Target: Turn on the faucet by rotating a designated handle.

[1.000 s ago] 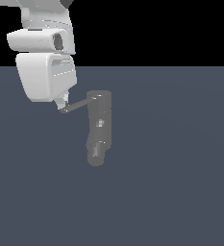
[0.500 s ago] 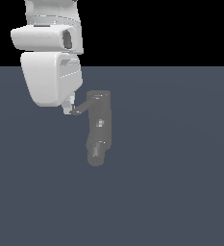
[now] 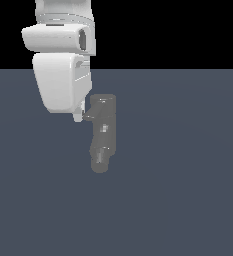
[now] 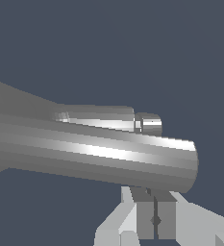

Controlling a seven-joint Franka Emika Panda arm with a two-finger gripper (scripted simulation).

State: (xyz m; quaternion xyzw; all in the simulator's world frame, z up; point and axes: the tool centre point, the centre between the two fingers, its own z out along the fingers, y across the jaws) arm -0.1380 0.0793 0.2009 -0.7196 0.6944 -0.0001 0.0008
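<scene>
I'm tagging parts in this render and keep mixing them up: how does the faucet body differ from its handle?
The faucet is a thick, segmented column with a slight bend and a rounded lower end; the handle is a thin rod. The faucet runs up and down in the exterior view; the handle sticks out sideways from its top, toward the gripper. The faucet is fully exposed; the handle is mostly visible but looks shortened by its angle. Both are dull grey.

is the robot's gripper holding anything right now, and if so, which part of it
Cannot be told. The white gripper sits against the thin grey rod handle of the dull grey faucet, fingers seemingly together.
</scene>
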